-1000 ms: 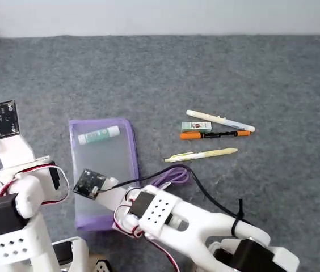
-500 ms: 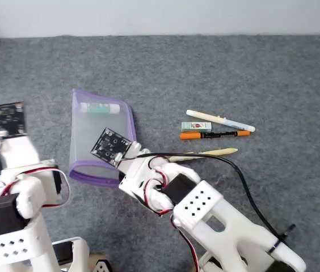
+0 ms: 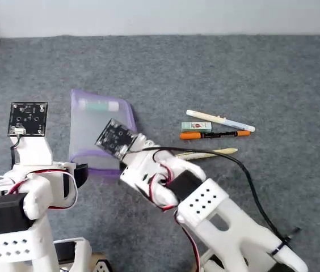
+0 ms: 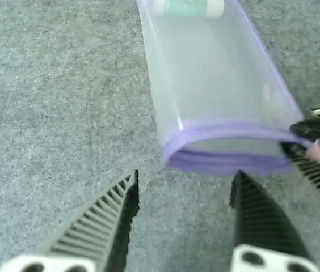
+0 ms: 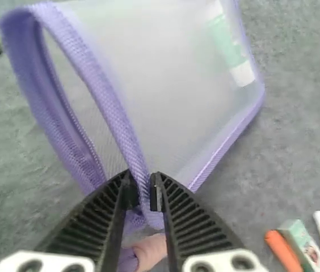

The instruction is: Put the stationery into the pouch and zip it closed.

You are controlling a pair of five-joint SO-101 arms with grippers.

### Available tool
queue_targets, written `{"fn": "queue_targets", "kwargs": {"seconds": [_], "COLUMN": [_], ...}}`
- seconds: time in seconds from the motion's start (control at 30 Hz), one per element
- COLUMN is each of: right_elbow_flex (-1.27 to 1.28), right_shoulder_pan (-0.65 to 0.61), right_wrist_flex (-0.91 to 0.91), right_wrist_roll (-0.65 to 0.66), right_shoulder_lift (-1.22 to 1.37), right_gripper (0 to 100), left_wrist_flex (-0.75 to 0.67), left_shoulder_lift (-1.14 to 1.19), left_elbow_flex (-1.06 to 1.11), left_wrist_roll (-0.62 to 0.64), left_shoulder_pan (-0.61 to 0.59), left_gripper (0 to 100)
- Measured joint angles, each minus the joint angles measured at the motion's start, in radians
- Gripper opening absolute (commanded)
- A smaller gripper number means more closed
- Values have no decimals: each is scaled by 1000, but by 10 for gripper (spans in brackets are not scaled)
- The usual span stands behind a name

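Observation:
The translucent pouch (image 3: 95, 133) with purple edging is raised at its near end, its mouth (image 4: 228, 154) gaping. A green-and-white glue stick (image 3: 97, 106) lies inside at the far end. My right gripper (image 5: 141, 195) is shut on the purple rim (image 5: 114, 127) at the right corner of the mouth. My left gripper (image 4: 186, 175) is open just in front of the mouth, above the carpet, touching nothing. A white pen (image 3: 219, 120), a green eraser box (image 3: 196, 127), an orange pen (image 3: 214, 135) and a yellow pen (image 3: 208, 153) lie right of the pouch.
Grey carpet (image 3: 251, 73) covers the table, with bare room behind and left of the pouch. The right arm's black cable (image 3: 239, 167) crosses close by the yellow pen. A pale wall (image 3: 160, 17) runs along the far edge.
The right gripper has lifted the pouch's near end off the carpet and away from the arms, so the mouth opened. The left arm has swung right, up to the mouth.

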Motion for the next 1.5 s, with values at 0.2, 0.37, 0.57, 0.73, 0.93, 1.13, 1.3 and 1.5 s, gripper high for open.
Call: {"fn": "queue_targets", "kwargs": {"seconds": [0.2,0.37,0.57,0.73,0.93,1.13,1.3,1.5], "right_elbow_flex": [-23,-38,-92,-127,-129,-129,-129,-129], "right_shoulder_pan": [41,41,41,41,41,41,0,-6], "right_wrist_flex": [0,3,15,72,94,94,94,121], "right_wrist_roll": [0,0,0,0,0,0,11,63], "right_shoulder_lift": [0,0,0,0,0,-11,-61,-80], "right_gripper": [7,7,7,7,7,7,7,7], "left_wrist_flex": [-2,-77,-184,-292,-382,-419,-540,-628], "left_shoulder_lift": [0,0,0,2,2,2,2,2], "left_elbow_flex": [0,17,163,210,229,258,374,413], "left_wrist_roll": [0,0,0,18,23,26,31,31], "left_shoulder_pan": [-2,-6,-6,-6,-6,-5,12,14], "left_gripper": [268,268,263,212,195,195,186,7]}}
